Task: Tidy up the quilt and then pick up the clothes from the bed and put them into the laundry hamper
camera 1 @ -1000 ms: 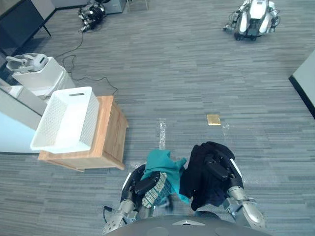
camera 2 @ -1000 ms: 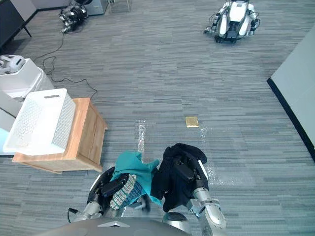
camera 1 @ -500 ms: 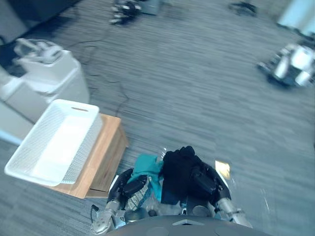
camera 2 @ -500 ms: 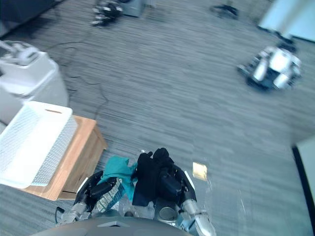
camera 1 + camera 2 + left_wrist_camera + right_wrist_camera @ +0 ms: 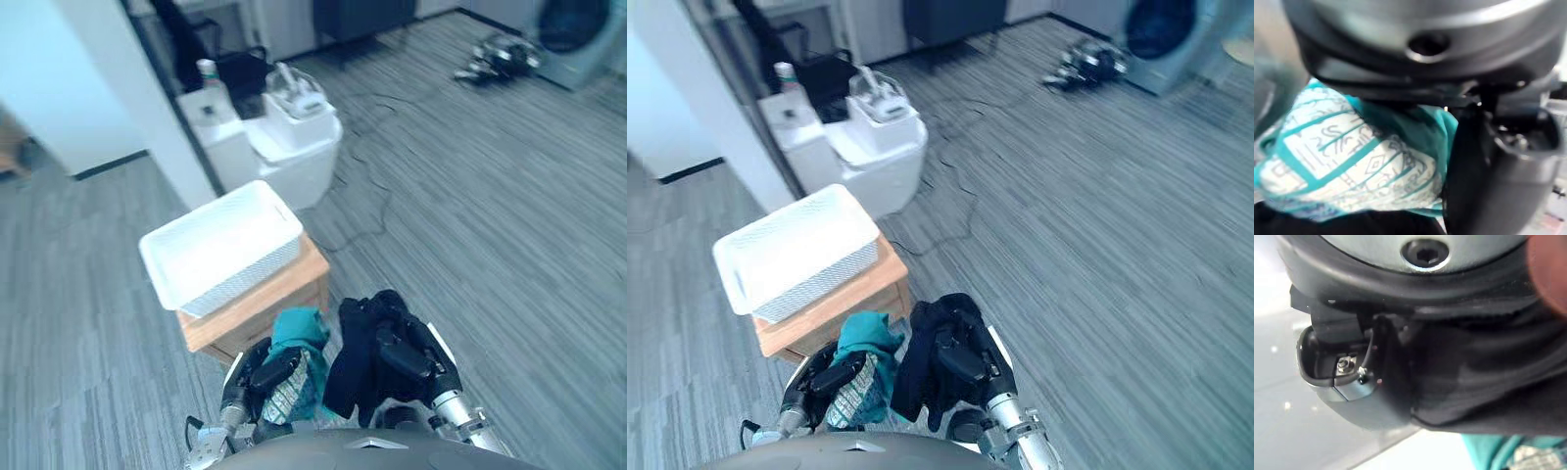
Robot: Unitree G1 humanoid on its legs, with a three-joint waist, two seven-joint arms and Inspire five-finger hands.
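Bottom centre: left hand (image 5: 270, 371) clenched round teal cloth (image 5: 298, 329), right hand (image 5: 403, 353) clenched round black garment (image 5: 355, 364); white basket (image 5: 217, 241) on wooden stand (image 5: 266, 298) just above.

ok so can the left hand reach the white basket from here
Probably yes. The white basket sits open on the wooden stand just ahead of the left hand, which grips the teal garment; nothing lies between them. A lift seems needed.

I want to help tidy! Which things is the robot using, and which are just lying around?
For the job:
teal garment in the left hand
black garment in the right hand
white laundry hamper on the wooden stand

Just lying about:
white machine behind it
dark device on the floor
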